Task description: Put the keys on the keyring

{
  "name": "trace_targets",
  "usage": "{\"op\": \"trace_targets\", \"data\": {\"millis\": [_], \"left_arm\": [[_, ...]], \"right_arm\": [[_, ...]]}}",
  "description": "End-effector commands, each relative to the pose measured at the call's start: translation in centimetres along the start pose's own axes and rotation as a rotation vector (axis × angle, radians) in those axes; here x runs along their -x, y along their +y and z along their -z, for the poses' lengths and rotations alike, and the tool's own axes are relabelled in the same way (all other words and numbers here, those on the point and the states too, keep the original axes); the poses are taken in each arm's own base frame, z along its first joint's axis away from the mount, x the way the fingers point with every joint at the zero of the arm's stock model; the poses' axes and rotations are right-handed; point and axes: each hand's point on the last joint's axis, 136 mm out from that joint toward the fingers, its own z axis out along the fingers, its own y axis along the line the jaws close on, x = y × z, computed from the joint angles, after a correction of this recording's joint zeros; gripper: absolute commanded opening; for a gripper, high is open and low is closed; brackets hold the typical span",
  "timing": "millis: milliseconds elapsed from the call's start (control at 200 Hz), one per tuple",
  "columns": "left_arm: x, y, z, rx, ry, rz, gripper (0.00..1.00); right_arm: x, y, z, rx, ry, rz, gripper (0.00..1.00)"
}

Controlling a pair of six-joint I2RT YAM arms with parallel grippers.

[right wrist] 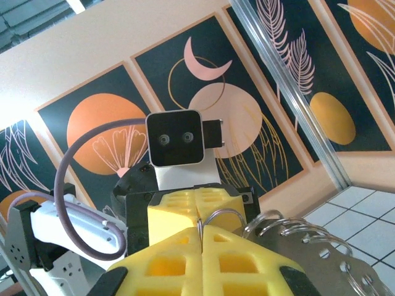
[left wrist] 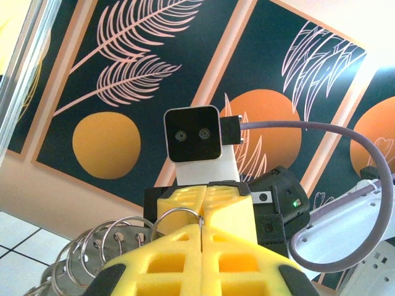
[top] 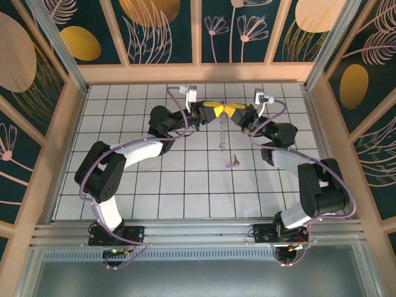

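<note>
Keyring [top: 220, 138] hanging between my left end effector [top: 212, 109] and right end effector [top: 233, 111], both clamped on it, key [top: 232, 163] on worktop [top: 154, 185]

Key [top: 232, 164]: 1 small mauve-pink key lying flat and slanted on the white tiled table [top: 185, 185], near its middle. It sits just nearer the arm bases than the keyring's lower end, apart from it and not threaded on; finer detail is too small to tell.

Keyring [top: 221, 137]: seen from above, a pale, slender strand hanging over the far-centre tiles. In the left wrist view it is a row of silvery wire loops [left wrist: 123, 240], with 1 end loop pinched in the seam of the left gripper [left wrist: 202, 231]. In the right wrist view the loops [right wrist: 278, 225] sit on a flat slotted metal strip, and 1 loop is pinched in the right gripper [right wrist: 200, 228].
</note>
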Motion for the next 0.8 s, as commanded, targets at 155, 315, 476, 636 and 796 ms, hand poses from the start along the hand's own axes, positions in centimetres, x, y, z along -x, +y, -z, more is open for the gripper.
{"op": "trace_targets", "data": {"millis": [155,315,476,636,796], "left_arm": [[1.9,-1.3,-0.1,-0.049,-0.067,-0.031,0.1],[1.9,-1.2,0.3,-0.048,-0.097,-0.004,0.19],[2.0,-0.8,0.9,-0.042,-0.155,0.03,0.26],[1.9,-0.4,1.3,-0.048,-0.198,0.068,0.27],[1.6,0.0,1.2,-0.047,-0.206,0.088,0.27]], "right_arm": [[1.6,0.5,-0.2,0.022,-0.059,0.06,0.0],[2.1,0.2,0.0,0.014,-0.091,0.053,0.0],[2.5,-0.1,0.1,0.008,-0.123,0.042,0.0],[2.8,-0.1,0.1,0.008,-0.145,0.037,0.0],[3.0,0.0,0.0,0.008,-0.158,0.033,0.0]]}}
